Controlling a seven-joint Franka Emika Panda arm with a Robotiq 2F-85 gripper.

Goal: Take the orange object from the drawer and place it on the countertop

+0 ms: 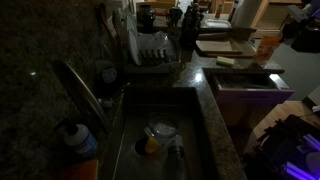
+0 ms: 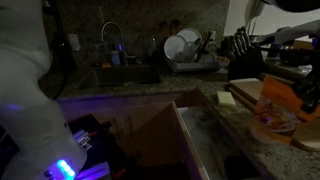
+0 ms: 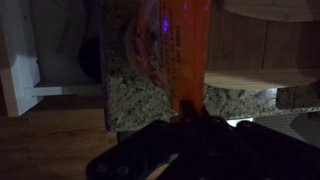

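one dim kitchen; speckled granite countertop (image 3: 140, 95) behind the tall orange object (image 3: 185, 50) at my gripper (image 3: 190, 118); whether the fingers clamp it, i cannot tell.

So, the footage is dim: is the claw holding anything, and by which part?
Apparently the orange object, gripped at its end nearest the claw.

arm (image 2: 24, 85): reached forward | gripper (image 3: 192, 114): was pinched tight | fingers (image 3: 178, 120): tips nearly met, orange object (image 3: 186, 50) clamped between them and projecting past the tips
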